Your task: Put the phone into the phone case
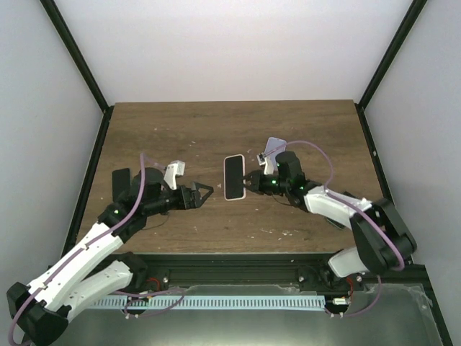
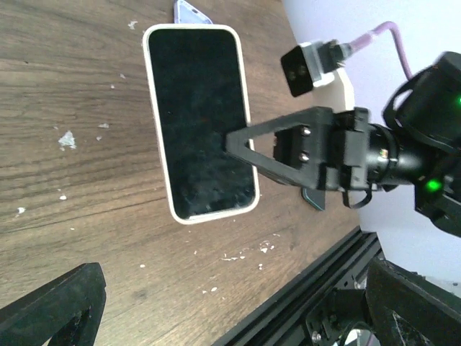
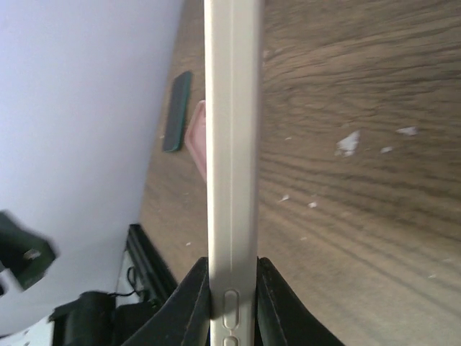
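Note:
The phone (image 1: 234, 176) shows a black screen framed by the rim of the white phone case (image 2: 245, 79), held up above the table's middle. My right gripper (image 1: 250, 184) is shut on its right long edge. In the right wrist view the white case edge (image 3: 232, 144) with its side buttons is pinched between my two black fingers (image 3: 191, 303). In the left wrist view one right finger (image 2: 252, 144) lies over the screen (image 2: 202, 122). My left gripper (image 1: 203, 193) is open and empty, just left of the phone and not touching it.
A pale lavender flat object (image 1: 274, 148) lies behind the right gripper; its corner shows in the left wrist view (image 2: 191, 9). A small dark teal piece (image 2: 313, 198) lies near the right arm. White flecks dot the wood. The black rail (image 2: 310, 288) marks the near edge.

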`<state>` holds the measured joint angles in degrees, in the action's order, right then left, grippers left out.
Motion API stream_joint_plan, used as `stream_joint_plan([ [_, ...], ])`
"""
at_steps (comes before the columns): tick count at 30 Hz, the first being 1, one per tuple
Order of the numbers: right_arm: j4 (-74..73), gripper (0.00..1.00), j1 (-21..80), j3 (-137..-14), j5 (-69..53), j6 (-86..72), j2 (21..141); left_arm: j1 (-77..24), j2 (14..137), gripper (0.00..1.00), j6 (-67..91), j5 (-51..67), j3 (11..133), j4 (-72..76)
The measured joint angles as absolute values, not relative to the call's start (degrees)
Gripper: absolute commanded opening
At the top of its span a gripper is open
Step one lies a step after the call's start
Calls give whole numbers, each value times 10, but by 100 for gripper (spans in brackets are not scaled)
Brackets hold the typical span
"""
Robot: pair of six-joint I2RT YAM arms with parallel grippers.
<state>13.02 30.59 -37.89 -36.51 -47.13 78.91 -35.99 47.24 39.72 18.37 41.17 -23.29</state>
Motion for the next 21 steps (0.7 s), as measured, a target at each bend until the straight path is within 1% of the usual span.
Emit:
stream_joint_plan([
  [6, 114, 14, 280, -428, -350, -441, 904, -360, 447, 100, 396, 160, 411, -262],
  [11, 93, 15, 274, -458, -348, -427, 975, -360, 437, 100, 395, 146, 405, -274],
  [18, 87, 16, 273, -465, -348, -424, 1004, -360, 436, 100, 391, 136, 399, -285],
  [21, 90, 22, 272, -465, -348, -424, 1004, -360, 436, 100, 389, 133, 396, -285],
])
